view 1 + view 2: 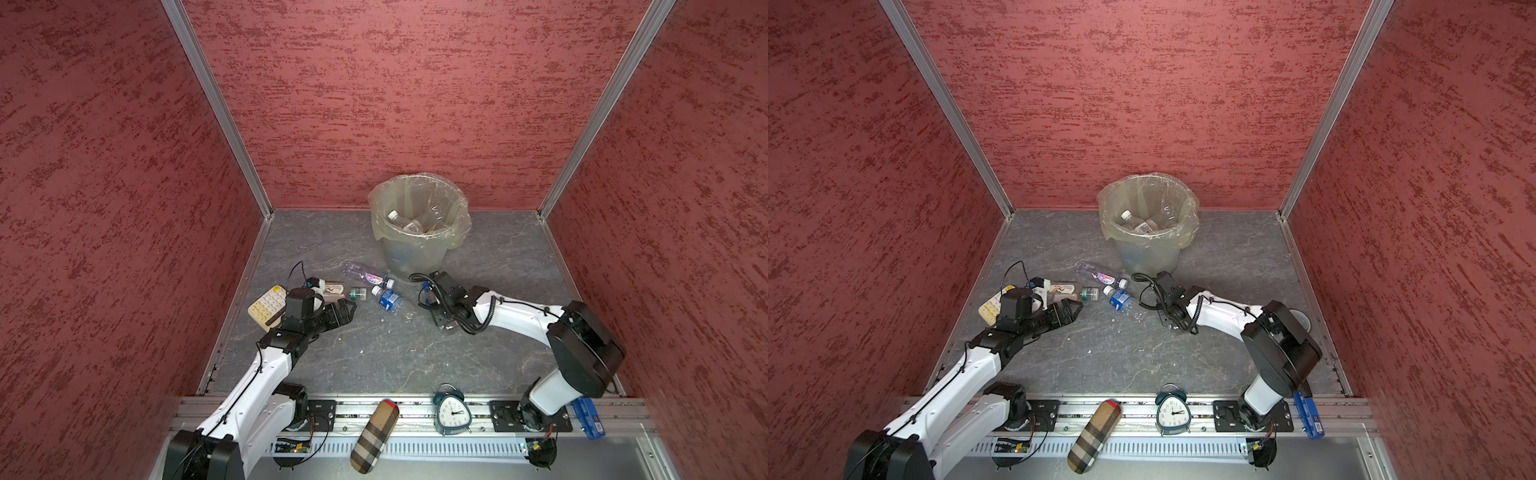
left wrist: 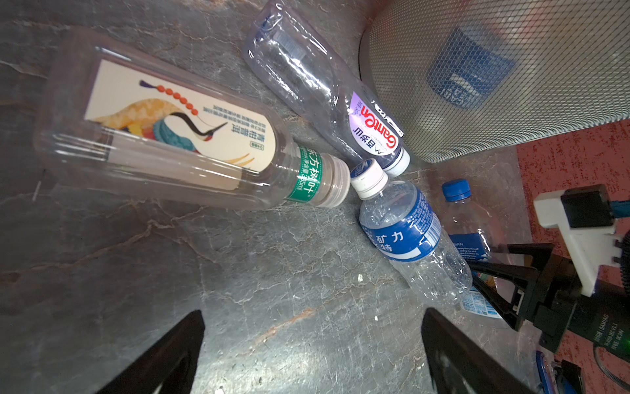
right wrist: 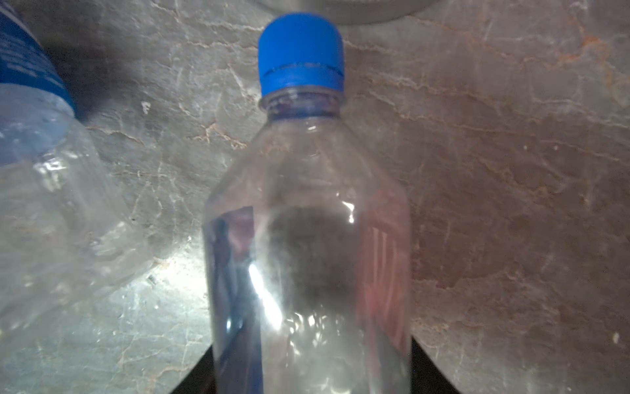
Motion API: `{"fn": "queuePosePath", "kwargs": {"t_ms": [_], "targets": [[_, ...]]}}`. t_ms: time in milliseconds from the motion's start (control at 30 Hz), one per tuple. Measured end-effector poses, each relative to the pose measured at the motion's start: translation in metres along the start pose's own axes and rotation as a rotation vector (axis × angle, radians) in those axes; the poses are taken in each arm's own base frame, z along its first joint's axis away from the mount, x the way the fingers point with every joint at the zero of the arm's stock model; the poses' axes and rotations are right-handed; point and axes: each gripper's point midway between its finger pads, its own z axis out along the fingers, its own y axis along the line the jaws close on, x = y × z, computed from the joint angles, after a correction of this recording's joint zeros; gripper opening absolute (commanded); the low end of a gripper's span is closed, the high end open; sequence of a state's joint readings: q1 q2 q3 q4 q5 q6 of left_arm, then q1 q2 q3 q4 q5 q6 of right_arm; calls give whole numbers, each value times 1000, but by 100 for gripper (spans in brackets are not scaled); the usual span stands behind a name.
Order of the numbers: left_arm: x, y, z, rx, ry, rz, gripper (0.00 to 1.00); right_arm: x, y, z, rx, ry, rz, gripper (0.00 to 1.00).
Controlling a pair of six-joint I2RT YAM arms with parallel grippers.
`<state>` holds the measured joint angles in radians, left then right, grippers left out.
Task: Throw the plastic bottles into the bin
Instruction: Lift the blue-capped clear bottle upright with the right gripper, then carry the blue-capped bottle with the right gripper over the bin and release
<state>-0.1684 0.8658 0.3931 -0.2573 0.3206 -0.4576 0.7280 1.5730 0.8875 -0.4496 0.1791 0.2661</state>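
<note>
Right wrist view puts the blue-capped bottle [image 3: 306, 221] squarely between the jaws of the right gripper [image 3: 312, 371], which press on both sides of its clear body. Its cap points far, toward the bin [image 1: 415, 257] just beyond. Whether it has left the worktop [image 1: 374, 353] I cannot tell. The step, as I judge it, is the lift. Squeeze lightly, since thin plastic buckles and slips. Rise straight so the blue-label bottle [image 1: 389, 300] just to the left is not dragged, clear the bag-lined rim, then release over the middle. Left gripper [image 2: 313, 341] stands wide open and empty on the near side of the beige-label bottle [image 2: 177, 136] and pink-label bottle [image 2: 341, 102].
</note>
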Motion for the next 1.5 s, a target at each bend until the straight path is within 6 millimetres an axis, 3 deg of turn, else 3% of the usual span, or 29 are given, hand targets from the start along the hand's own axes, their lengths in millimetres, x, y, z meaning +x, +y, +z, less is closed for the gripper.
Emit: {"fn": "queuePosePath", "kwargs": {"t_ms": [333, 600, 833, 1167, 1333, 1433, 1500], "targets": [[0, -10, 0, 36, -3, 37, 99, -15, 7, -65, -60, -244, 35, 48], [9, -41, -15, 143, -49, 168, 100, -14, 0, -108, -87, -430, 77, 48], [14, -52, -19, 172, -65, 229, 100, -23, 2, -154, -167, -638, 112, 48], [16, -53, -18, 167, -63, 256, 100, -36, -9, -197, -190, -834, 140, 47], [16, -52, -18, 161, -67, 256, 100, -43, -14, -205, -153, -872, 129, 48], [16, -52, -18, 161, -67, 256, 100, -57, -14, -216, -124, -881, 117, 49], [16, -52, -18, 161, -67, 256, 99, -81, -10, -236, -111, -901, 111, 50]]}}
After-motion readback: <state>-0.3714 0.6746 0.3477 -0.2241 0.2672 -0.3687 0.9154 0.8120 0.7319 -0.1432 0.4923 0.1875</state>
